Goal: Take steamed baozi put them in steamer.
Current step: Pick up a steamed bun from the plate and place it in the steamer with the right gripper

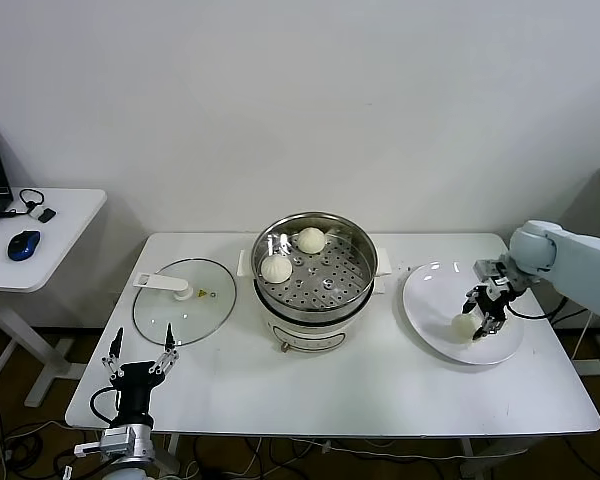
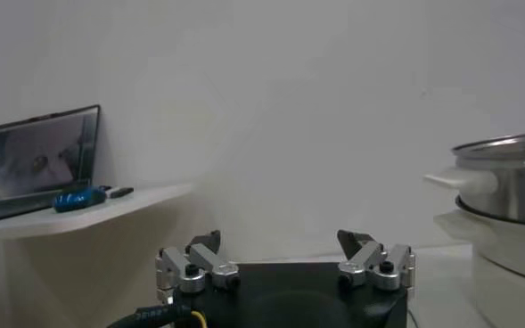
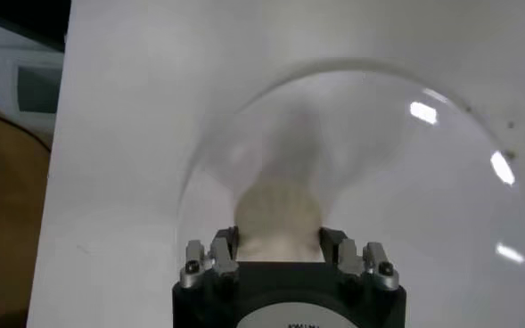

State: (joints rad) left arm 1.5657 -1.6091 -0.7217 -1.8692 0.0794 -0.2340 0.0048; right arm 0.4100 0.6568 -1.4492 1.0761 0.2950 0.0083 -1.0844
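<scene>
right pincer (image 1: 483, 318) gripping baozi (image 1: 465, 326) — on plate (image 1: 430, 300)

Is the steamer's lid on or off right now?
Off. The glass lid lies flat on the table left of the steamer, whose tray shows.

— Right arm? We see it reaching in from three o'clock, right gripper (image 1: 483, 318) clamped on a baozi (image 1: 465, 326).
— Left gripper (image 1: 138, 352)? Parked at seven o'clock, fingers spread.
</scene>
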